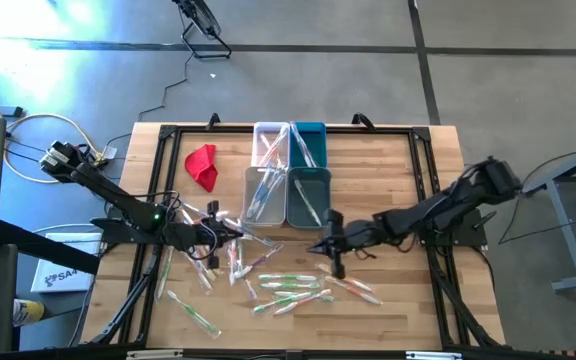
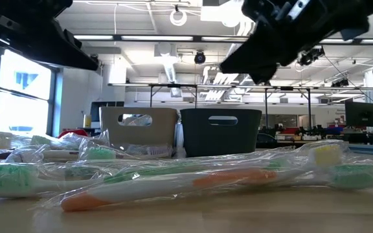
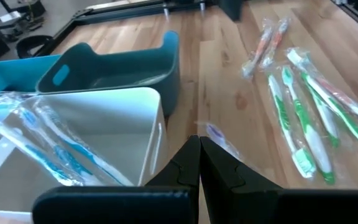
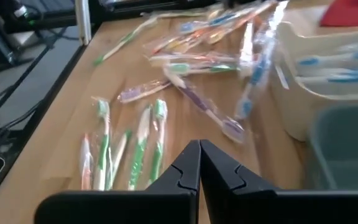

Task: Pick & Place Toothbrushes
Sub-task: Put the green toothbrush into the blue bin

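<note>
Toothbrushes (image 1: 290,286) scattered, left hand (image 1: 236,235) closed, right hand (image 1: 320,247) closed above

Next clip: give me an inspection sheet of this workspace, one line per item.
Surface: wooden table in a black frame.
Job's things: wrapped toothbrushes scattered across the near half; some lie in the four bins.
Clutter: red cloth left of the bins.
Grippers: left pincer shut, empty, over the toothbrushes; right pincer shut, empty, near the teal bin.
Cables: white and black cables on the floor at left.
Surroundings: grey floor; workshop hall behind.
</note>
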You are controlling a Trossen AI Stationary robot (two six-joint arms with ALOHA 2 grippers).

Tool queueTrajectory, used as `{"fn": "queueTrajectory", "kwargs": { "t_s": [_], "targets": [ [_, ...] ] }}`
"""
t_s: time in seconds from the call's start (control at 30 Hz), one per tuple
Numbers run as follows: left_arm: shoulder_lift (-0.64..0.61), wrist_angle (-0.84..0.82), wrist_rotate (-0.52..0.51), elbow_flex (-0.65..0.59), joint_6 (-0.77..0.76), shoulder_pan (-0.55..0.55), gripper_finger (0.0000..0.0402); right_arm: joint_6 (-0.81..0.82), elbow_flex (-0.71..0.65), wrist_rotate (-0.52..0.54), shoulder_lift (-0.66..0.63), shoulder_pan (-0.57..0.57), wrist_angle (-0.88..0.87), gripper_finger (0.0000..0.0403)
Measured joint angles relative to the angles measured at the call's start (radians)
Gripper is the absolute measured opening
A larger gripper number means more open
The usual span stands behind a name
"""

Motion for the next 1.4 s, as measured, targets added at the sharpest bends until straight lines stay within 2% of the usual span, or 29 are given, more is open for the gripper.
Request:
{"fn": "queueTrajectory", "kwargs": {
  "t_s": [0.47, 0.83, 0.93, 1.17, 1.4],
  "targets": [
    [0.000, 0.003, -0.014, 0.000, 0.000, 0.000, 0.0003, -0.052, 0.305, -0.060, 0.312, 0.028, -0.103, 0.0002],
    [0.000, 0.007, -0.014, 0.000, -0.011, 0.000, 0.0003, -0.074, 0.338, 0.030, 0.386, 0.054, -0.166, 0.0006],
    [0.000, 0.006, -0.014, 0.000, -0.017, 0.000, 0.0003, -0.071, 0.338, 0.030, 0.385, 0.054, -0.166, 0.0026],
    [0.000, 0.005, -0.013, 0.000, -0.019, 0.000, 0.0003, -0.062, 0.338, 0.005, 0.385, 0.055, -0.218, 0.0102],
    [0.000, 0.005, -0.011, 0.000, -0.019, 0.000, 0.0003, -0.019, 0.338, -0.030, 0.385, 0.057, -0.215, 0.0117]
  ]
}}
